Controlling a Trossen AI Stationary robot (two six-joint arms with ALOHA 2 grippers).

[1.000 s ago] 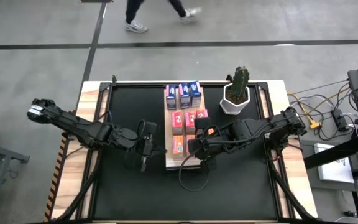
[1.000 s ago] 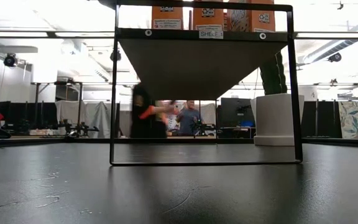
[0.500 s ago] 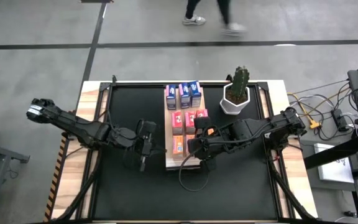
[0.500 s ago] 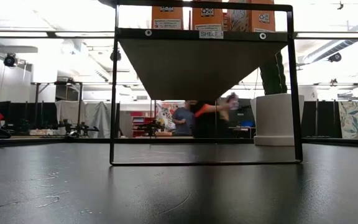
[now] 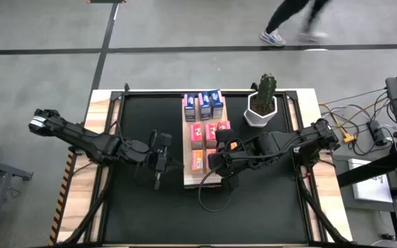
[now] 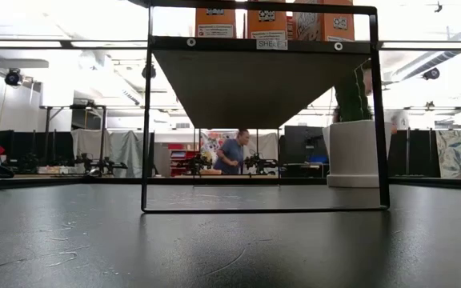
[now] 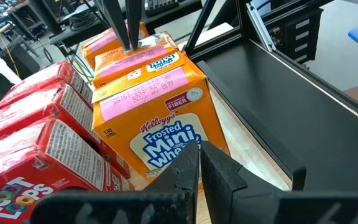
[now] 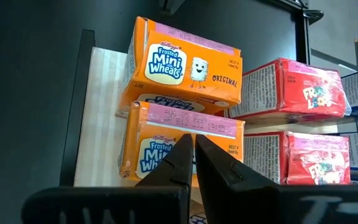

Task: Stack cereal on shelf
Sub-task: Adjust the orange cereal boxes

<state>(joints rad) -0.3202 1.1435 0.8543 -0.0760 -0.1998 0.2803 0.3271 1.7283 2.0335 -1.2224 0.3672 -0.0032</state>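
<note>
Seen from above, cereal boxes (image 5: 204, 131) are standing in rows on the shelf (image 5: 189, 180) at the table's middle: blue at the back, red in the middle, orange in front. The left gripper (image 5: 161, 160) is hovering just left of the shelf, fingers shut and holding nothing. The right gripper (image 5: 215, 162) is sitting beside the orange boxes (image 8: 182, 135), also shut and empty. A cactus (image 5: 261, 101) is standing nearby.

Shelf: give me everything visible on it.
The shelf is a long light wood board with visible grain, raised on a thin black metal frame above the black mat. Cereal boxes stand on it in rows: blue at the far end, red in the middle, orange nearest. A small label on the front rail reads SHELF. Nothing else touches it.
</note>
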